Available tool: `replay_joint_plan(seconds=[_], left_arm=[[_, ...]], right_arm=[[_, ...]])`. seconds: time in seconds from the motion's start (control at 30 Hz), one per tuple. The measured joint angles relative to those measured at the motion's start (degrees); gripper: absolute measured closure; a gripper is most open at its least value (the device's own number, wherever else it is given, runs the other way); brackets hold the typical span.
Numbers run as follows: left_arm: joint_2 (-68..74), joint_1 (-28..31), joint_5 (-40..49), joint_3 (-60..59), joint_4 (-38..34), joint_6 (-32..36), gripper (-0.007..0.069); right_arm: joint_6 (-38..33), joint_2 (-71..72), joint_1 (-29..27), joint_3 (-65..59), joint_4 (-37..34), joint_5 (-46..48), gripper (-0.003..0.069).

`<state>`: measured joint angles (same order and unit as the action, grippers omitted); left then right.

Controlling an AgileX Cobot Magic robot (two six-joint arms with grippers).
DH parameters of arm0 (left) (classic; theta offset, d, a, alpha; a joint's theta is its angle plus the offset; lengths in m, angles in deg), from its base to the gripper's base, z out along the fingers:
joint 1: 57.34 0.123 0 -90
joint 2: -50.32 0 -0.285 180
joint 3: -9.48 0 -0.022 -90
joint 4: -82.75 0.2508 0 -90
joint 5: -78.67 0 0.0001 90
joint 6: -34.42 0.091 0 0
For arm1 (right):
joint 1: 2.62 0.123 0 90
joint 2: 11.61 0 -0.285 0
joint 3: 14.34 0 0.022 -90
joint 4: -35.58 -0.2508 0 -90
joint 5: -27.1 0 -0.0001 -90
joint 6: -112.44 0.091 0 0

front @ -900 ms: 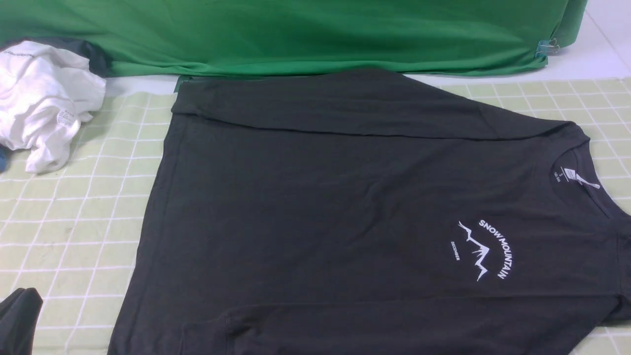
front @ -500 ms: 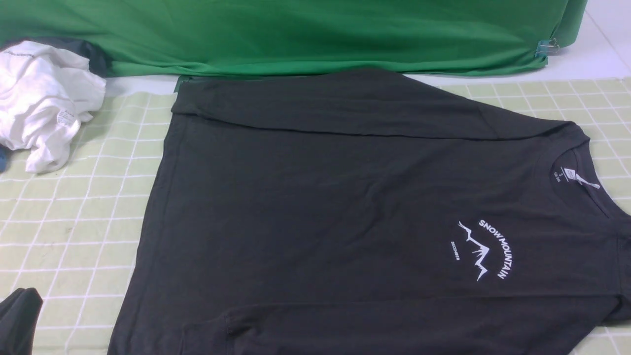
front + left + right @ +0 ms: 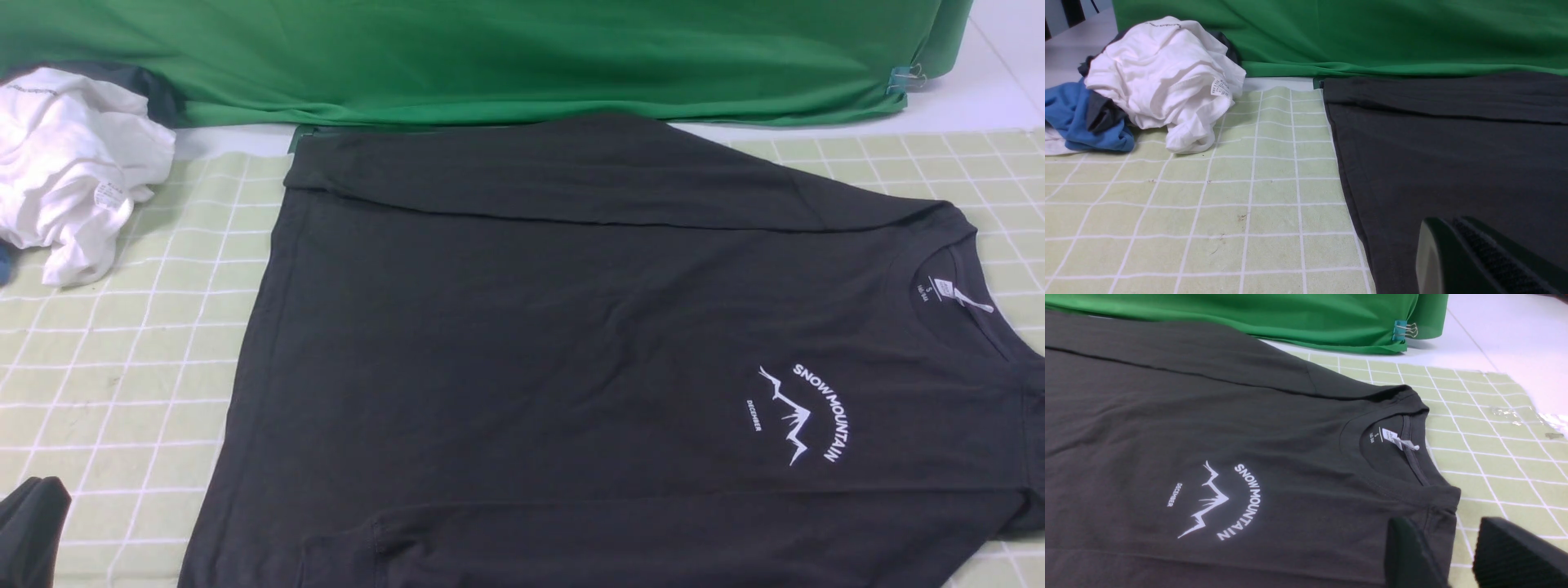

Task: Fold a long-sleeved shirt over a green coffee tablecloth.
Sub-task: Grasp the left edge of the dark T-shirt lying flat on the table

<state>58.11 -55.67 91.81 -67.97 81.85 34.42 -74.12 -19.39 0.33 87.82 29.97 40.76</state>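
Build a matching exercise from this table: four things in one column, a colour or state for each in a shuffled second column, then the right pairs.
Column one
1. long-sleeved shirt
2. green coffee tablecloth
3. white garment
4. binder clip

Column two
a. crumpled in a heap
b. clipped onto the deep green fabric
c. spread flat, dark with white print
d. pale green with a white grid

Pairs: 1-c, 2-d, 3-a, 4-b
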Motion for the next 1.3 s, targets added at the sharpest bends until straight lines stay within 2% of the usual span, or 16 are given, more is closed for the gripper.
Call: replay_joint_plan(seconds=[0.17, 0.63, 0.77, 0.9, 0.93, 1.0, 1.1, 1.3], left_arm=[[0.0, 0.0, 0.0, 0.0, 0.0, 0.0, 0.0607], [0.0, 0.0, -0.1, 0.0, 3.9, 1.0, 0.0607], [0.0, 0.0, -0.8, 0.0, 1.3, 0.0, 0.0607], [0.0, 0.0, -1.6, 0.0, -23.3, -11.8, 0.0607], [0.0, 0.0, -1.6, 0.0, -30.2, -14.7, 0.0607], [0.0, 0.0, -1.6, 0.0, -37.2, -16.7, 0.0607], [0.0, 0.0, -1.7, 0.0, -40.3, -17.8, 0.0607], [0.0, 0.0, -3.0, 0.0, -41.4, -18.7, 0.0607]], right_arm=[[-2.8, 0.0, 0.0, 0.0, 0.7, 0.0, 0.0414], [-3.1, 0.0, 0.0, 0.0, 0.7, -1.7, 0.0414], [-2.3, 0.0, 0.0, 0.0, 0.4, -2.8, 0.0414], [19.7, 0.0, 0.0, 0.0, -11.7, -5.9, 0.0414], [28.3, 0.0, 0.0, 0.0, -14.1, -6.2, 0.0414], [40.4, 0.0, 0.0, 0.0, -16.6, -6.2, 0.0414], [46.2, 0.0, 0.0, 0.0, -17.7, -6.2, 0.0414], [48.4, 0.0, 0.0, 0.0, -18.0, -6.6, 0.0414]])
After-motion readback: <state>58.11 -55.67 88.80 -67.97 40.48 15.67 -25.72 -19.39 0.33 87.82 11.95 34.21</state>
